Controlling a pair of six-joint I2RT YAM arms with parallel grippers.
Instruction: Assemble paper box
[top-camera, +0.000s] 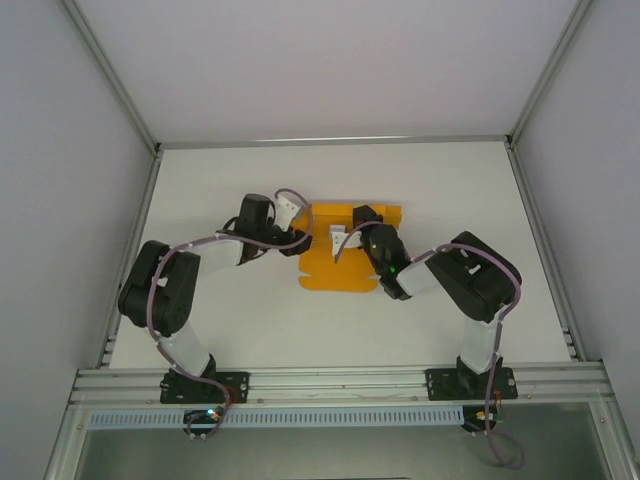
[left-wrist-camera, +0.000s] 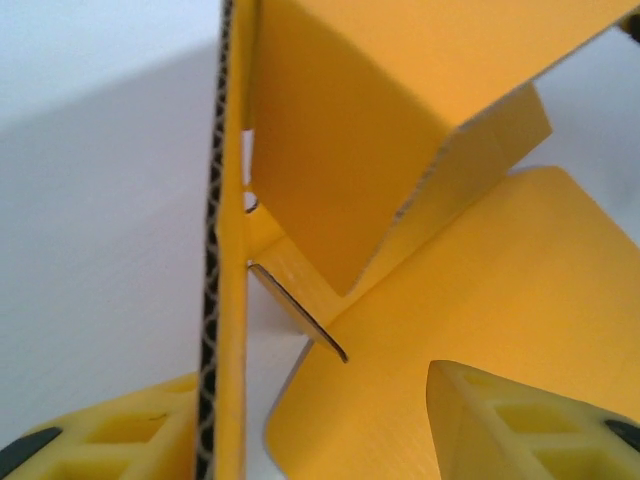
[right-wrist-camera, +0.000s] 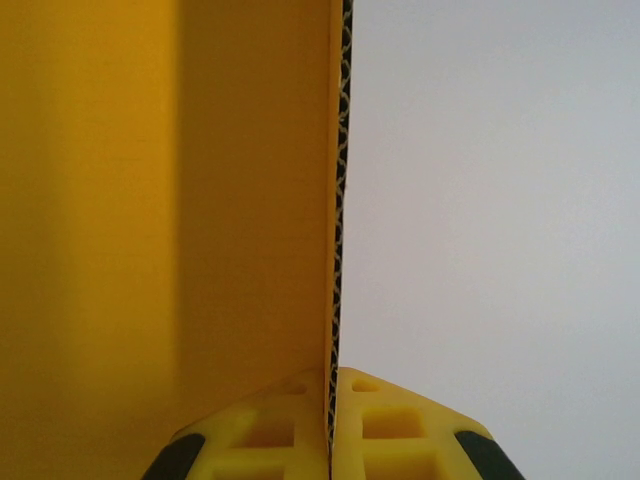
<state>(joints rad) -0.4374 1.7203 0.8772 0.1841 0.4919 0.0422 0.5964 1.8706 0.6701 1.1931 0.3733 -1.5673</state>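
Note:
The paper box (top-camera: 335, 262) is a bright orange-yellow die-cut sheet, partly folded, in the middle of the white table. My left gripper (top-camera: 296, 215) is at its left edge. In the left wrist view the left gripper (left-wrist-camera: 315, 400) is open. An upright flap (left-wrist-camera: 232, 200) stands edge-on against its left finger (left-wrist-camera: 120, 430), and the right finger (left-wrist-camera: 520, 420) is well apart from it, over the flat sheet (left-wrist-camera: 500, 290). My right gripper (top-camera: 345, 238) is over the sheet's upper middle. In the right wrist view the right gripper (right-wrist-camera: 333, 385) is shut on the edge of a raised panel (right-wrist-camera: 200, 200).
The white table (top-camera: 250, 330) is walled by grey panels on the left, right and back. An aluminium rail (top-camera: 340, 380) with both arm bases runs along the near edge. Bare table lies in front of and behind the sheet.

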